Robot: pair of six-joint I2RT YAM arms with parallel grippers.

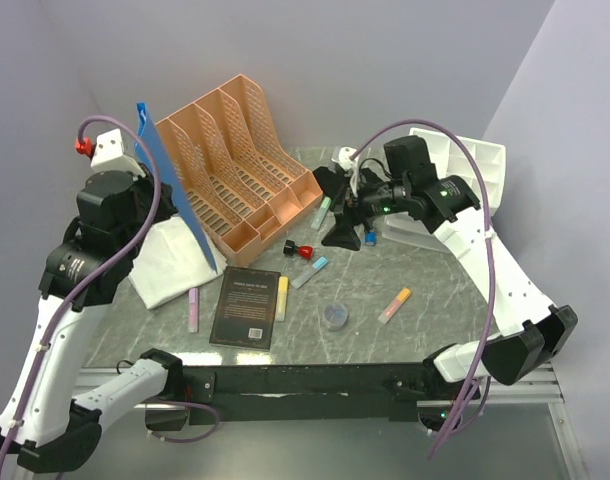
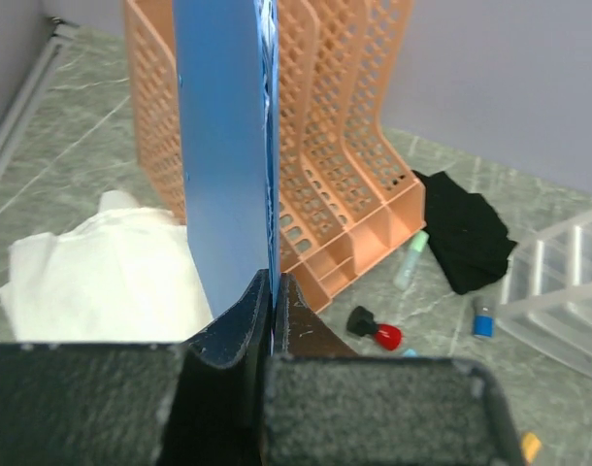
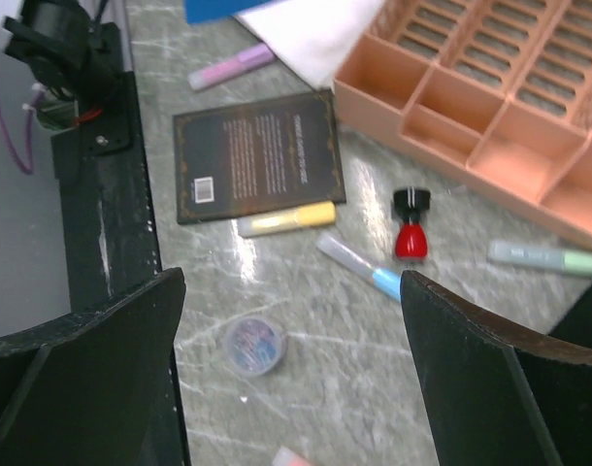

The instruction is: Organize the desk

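The left hand (image 2: 273,291) is clenched on the near side edge of a blue sheet (image 2: 223,146), which stands nearly upright over the left part of the table (image 1: 425,270). Just beyond the sheet, the orange file rack (image 1: 240,170) occupies the far-left corner. A white cloth (image 1: 170,265) lies below the sheet by the left edge.

The right hand (image 3: 291,282) is released, its jaws spread wide with nothing between them. It hovers above the far-right part of the table, to the left of a white organizer (image 1: 465,170) at the far-right corner.

The table is the grey-green marble surface filling the middle of the top view, with a black rail (image 1: 315,380) along its near edge. Loose items lie on its central area:
- a black book (image 1: 248,308), with a yellow marker (image 1: 282,298) touching its right side
- a purple marker (image 1: 193,309) left of the book
- a red-and-black bottle (image 1: 300,249) and a blue-tipped pen (image 1: 310,272) near the rack
- a round container (image 1: 334,316)
- an orange marker (image 1: 394,305) toward the right edge
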